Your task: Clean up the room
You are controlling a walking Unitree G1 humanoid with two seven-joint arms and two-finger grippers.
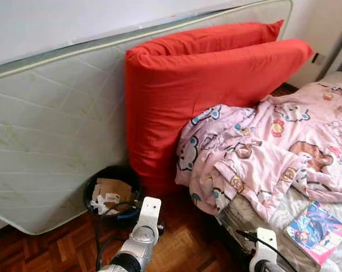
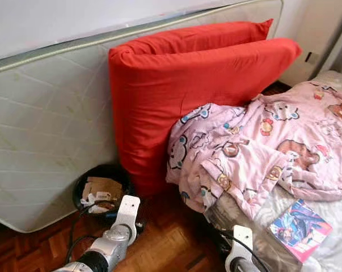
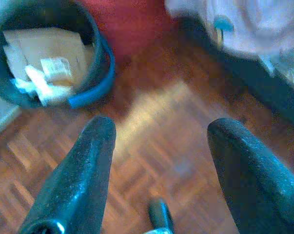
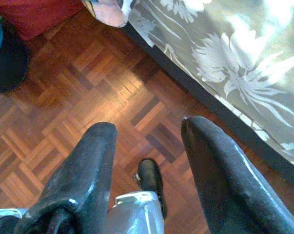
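A round black bin (image 1: 89, 191) stands on the parquet floor against a leaning mattress, holding cardboard (image 1: 113, 188) and crumpled paper (image 3: 44, 80). My left gripper (image 3: 161, 129) hangs open above the floor just short of the bin, with nothing between its fingers. Over the parquet beside the bed's edge, my right gripper (image 4: 147, 126) is open too and holds nothing. A pink cartoon-print blanket (image 1: 273, 153) lies rumpled across the bed and droops over its side. A colourful book (image 1: 317, 229) rests on the bed near its front corner.
A pale quilted mattress (image 1: 51, 130) leans on the wall at left. One big folded red cushion stands against it, behind the bin and the blanket. The bed's floral sheet (image 4: 234, 63) runs along my right. A black cable (image 1: 105, 245) trails over the floor by my left arm (image 1: 141, 235).
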